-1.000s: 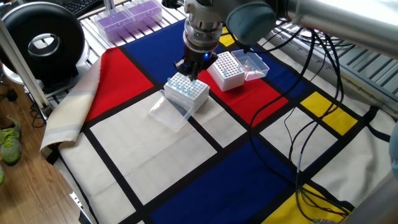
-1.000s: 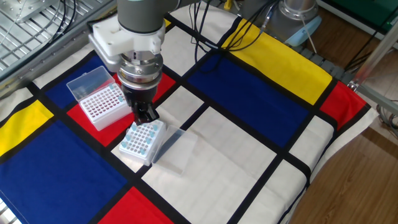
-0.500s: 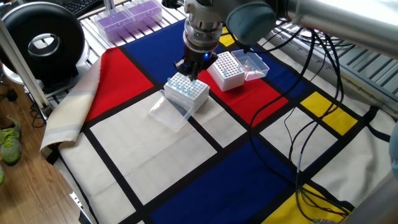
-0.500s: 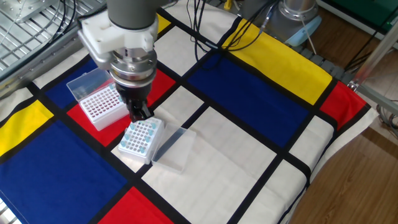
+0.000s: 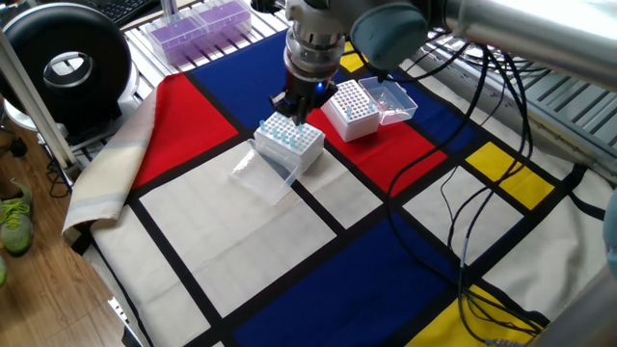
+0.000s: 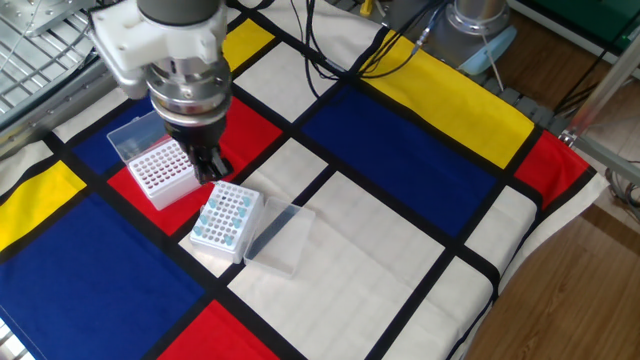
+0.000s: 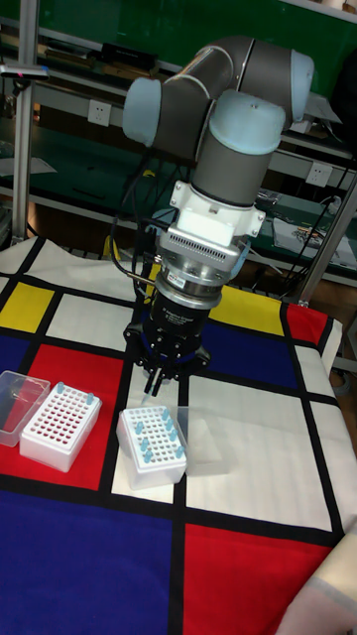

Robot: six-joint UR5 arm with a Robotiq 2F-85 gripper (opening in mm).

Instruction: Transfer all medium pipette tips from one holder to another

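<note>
- Tall fixed view: the gripper [image 7: 156,383] is being held point-down over the gap between two white racks, just above the back-left corner of the nearer rack [image 7: 154,448].
- Most of the medium pipette tips [image 7: 151,444] are being kept upright in that nearer rack, with their light-blue tops showing. A few are already standing along the back row of the farther rack [image 7: 61,428], so in all likelihood the transfer is being done one tip at a time and is at an early stage.
- Both racks are being left open, presumably so the holes can be reached from straight above. The farther rack's clear lid [image 7: 14,399] is being left folded back on the cloth. The nearer rack's lid [image 6: 275,240] is lying flat beside it, as seen from the other fixed view.
- The racks are being kept near each other on the checked tablecloth [image 5: 241,241], probably so that each trip is short.
- The wrist is being held vertical, with the forearm arching up and back behind it, a pose suited to straight lifts and insertions.
- The fingers are being held close together, and something slender seems to hang below them. Whether a tip is actually being pinched cannot be told at this size.
- A purple-tinted rack [image 5: 198,21] is being left at the table's far edge, well apart from the work.
</note>
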